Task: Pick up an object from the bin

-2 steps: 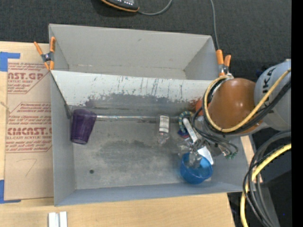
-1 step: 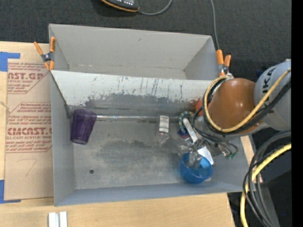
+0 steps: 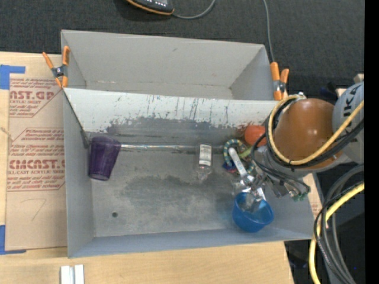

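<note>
**Orange-brown wrist cover above a blue bowl in the bin's near right corner**

Highest in the camera view is the arm's rounded orange-brown cover, ringed with yellow and black cables and reaching in from the right.

Below it, the blue bowl sits on the floor of the grey bin, in the near right corner, close to the front wall. It stands open side up. The jaws hang directly over the bowl's far rim, their metal tips at or just inside its opening. I cannot tell whether they are released or clenched, nor whether they touch the bowl. Nothing can be made out between them.

Just behind the jaws, against the right side of the bin, lies a small heap of green and blue bits. An orange ball rests at the heap's far edge, partly under the wrist cover.

Farther left, near the middle of the floor, a small clear jar stands apart from everything else.

Well apart, by the left wall, a purple cup lies tipped over.
</note>
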